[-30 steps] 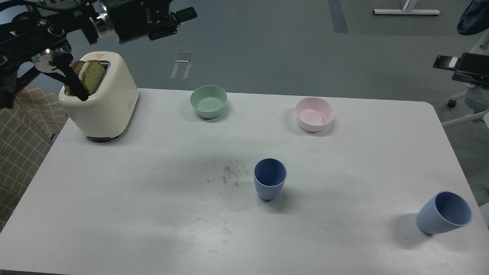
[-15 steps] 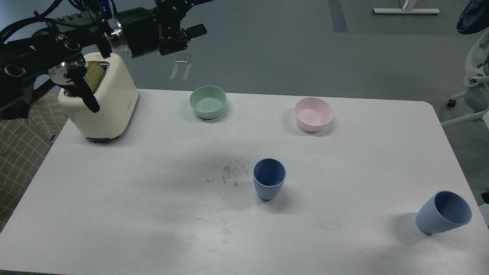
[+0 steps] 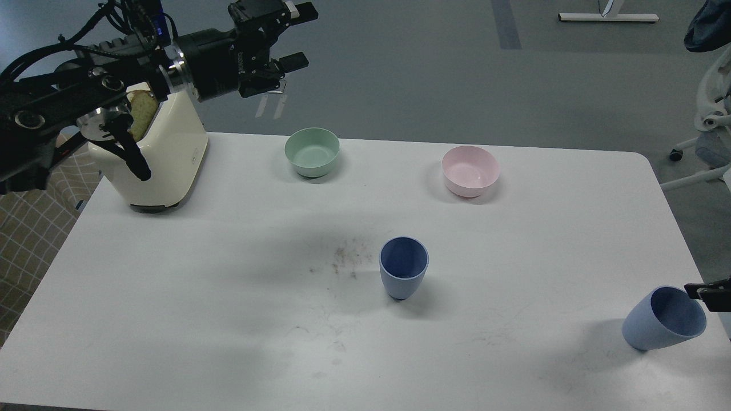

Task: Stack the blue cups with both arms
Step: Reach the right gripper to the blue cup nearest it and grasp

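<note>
Head view shows a white table (image 3: 171,319) with two blue cups on it. One cup (image 3: 404,267) stands upright near the middle of the table, a little toward the near edge, its dark inside open to the camera. Just to its left is a patch of brown crumbs (image 3: 342,260). The second cup (image 3: 662,318) sits close to the near right corner, also standing upright.

Along the far edge are a green bowl (image 3: 312,151), left of centre, and a pink bowl (image 3: 470,170), right of centre; both are upright and well apart from the cups. A cream toaster (image 3: 160,157) with bread in its slot stands at the far left corner.

Coming in from the left, the left arm (image 3: 85,97) crosses above the toaster. The left gripper (image 3: 294,35) hangs past the far edge, over the grey floor, with its two fingers spread wide and nothing between them.

At the right edge of the frame, only a small black tip of the right gripper (image 3: 708,294) shows, just beside the rim of the upright cup near the right corner. Whether it touches the rim, and whether its fingers are apart or together, I cannot tell.
</note>
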`<state>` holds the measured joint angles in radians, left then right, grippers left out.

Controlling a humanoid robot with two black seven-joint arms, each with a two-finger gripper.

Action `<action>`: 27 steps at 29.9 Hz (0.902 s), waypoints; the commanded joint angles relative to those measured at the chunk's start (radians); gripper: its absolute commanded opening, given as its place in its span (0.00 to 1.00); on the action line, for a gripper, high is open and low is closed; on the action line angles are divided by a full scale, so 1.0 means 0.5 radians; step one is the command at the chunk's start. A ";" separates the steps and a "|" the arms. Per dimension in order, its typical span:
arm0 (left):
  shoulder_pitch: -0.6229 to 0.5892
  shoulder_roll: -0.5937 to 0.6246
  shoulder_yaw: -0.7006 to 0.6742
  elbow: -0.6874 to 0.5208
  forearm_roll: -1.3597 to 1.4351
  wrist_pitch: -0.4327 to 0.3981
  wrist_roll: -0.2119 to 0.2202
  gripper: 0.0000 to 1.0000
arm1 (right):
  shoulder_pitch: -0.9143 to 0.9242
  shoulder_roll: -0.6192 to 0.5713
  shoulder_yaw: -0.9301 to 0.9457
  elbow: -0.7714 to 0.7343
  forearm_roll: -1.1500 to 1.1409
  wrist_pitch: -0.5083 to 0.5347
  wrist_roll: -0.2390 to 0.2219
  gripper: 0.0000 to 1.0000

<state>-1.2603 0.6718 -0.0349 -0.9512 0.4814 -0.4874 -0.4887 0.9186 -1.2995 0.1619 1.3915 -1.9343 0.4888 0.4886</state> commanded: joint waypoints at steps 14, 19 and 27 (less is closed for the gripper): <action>0.005 0.000 0.002 0.000 0.000 -0.001 0.000 0.98 | -0.033 0.077 -0.008 0.000 0.064 0.000 0.000 1.00; 0.008 -0.003 0.002 0.000 0.000 -0.001 0.000 0.98 | -0.061 0.108 -0.008 -0.009 0.055 0.000 0.000 1.00; 0.032 -0.003 -0.001 -0.003 0.000 -0.001 0.000 0.98 | -0.104 0.175 -0.011 -0.086 0.049 0.000 0.000 1.00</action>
<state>-1.2466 0.6708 -0.0339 -0.9516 0.4817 -0.4879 -0.4887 0.8709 -1.2156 0.1577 1.3539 -1.9081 0.4887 0.4886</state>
